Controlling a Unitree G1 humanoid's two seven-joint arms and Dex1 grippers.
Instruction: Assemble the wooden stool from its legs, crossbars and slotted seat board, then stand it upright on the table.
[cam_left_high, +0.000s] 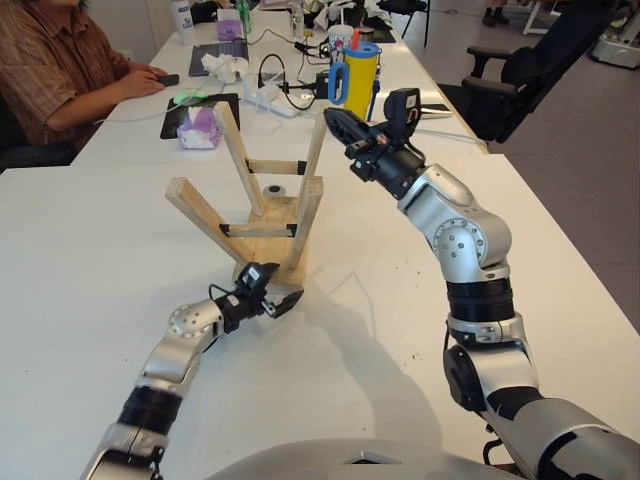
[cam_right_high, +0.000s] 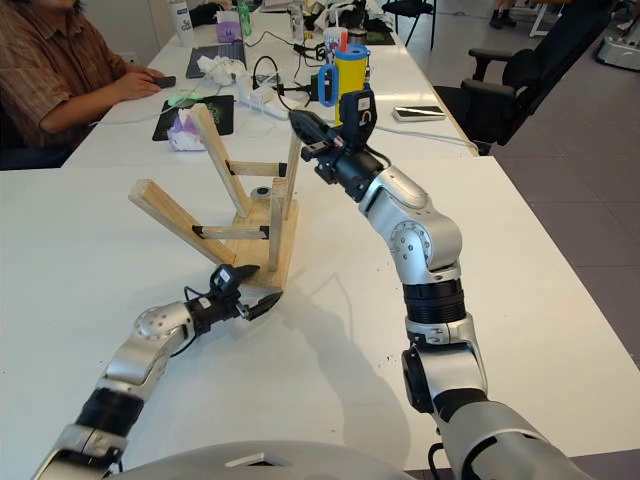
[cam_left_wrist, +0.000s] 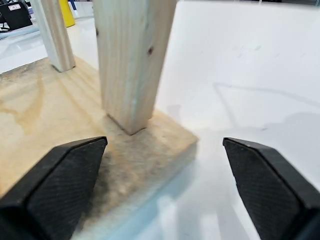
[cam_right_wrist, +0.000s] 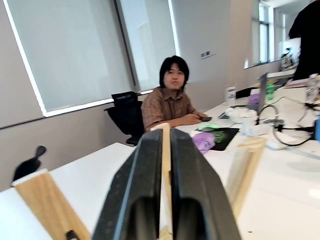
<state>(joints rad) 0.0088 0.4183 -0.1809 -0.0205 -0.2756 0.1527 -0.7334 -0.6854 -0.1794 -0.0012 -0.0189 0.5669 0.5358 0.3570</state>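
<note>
We see the wooden stool (cam_left_high: 268, 215) upside down near the middle of the white bench (cam_left_high: 110, 300), closer to the far edge than to the near one. It is pale, unfinished wood. The seat board (cam_left_wrist: 40, 115), a plywood-like slab with a rough, stained face, is down on the bench. Four square legs (cam_left_high: 240, 160) point up from it, splayed and leaning toward the bench's left edge. Two crossbars (cam_left_high: 275, 167) join the legs in pairs, with small black fittings (cam_left_high: 228, 230) at their ends.

The left tool (cam_left_wrist: 164, 141) sits low over the bench at the board's near corner. Its two fingers are spread wide with that corner between them, and we cannot tell whether either one touches the wood. The nearest leg (cam_left_wrist: 132, 60) is set into the board just beyond.

The right tool (cam_left_high: 332, 116) is held high beside the top end of the far right leg, in front of a yellow jug (cam_left_high: 362, 80). Its fingers (cam_right_wrist: 135, 190) are drawn together, leaving a thin slit with pale wood showing through. We cannot tell whether the tips touch that leg.

The board's slots are hidden from us, and we cannot make out whether the board lies flat or tipped. In the left wrist view the legs are cut off partway up.
</note>
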